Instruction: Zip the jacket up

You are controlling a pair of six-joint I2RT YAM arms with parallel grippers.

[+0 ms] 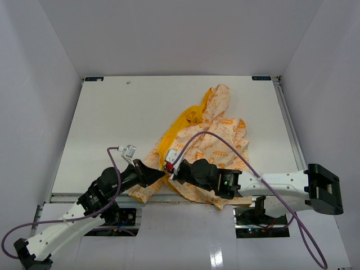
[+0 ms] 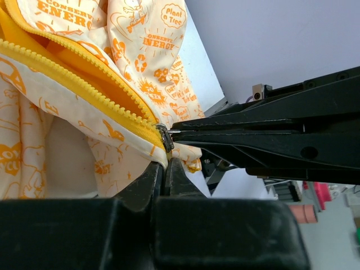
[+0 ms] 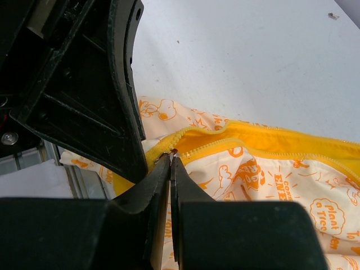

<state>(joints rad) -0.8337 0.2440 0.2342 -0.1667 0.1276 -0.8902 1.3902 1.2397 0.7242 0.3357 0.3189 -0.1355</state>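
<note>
The cream jacket (image 1: 219, 135) with orange print lies crumpled at the near middle of the table, its yellow lining showing. Its zipper is open, and the yellow teeth (image 2: 84, 67) spread apart upward from the slider (image 2: 164, 136). My left gripper (image 2: 165, 163) is shut on the jacket's bottom hem just below the slider. My right gripper (image 3: 170, 154) is shut on the slider's small metal pull tab. In the left wrist view its fingers (image 2: 236, 132) reach in from the right. In the top view both grippers meet at the jacket's near left corner (image 1: 164, 170).
The jacket's corner hangs at the table's near edge (image 1: 84, 195), beside a metal rail (image 3: 34, 160). White walls enclose the table (image 1: 124, 112) on three sides. A purple cable (image 1: 225, 138) arcs over the jacket from the right arm.
</note>
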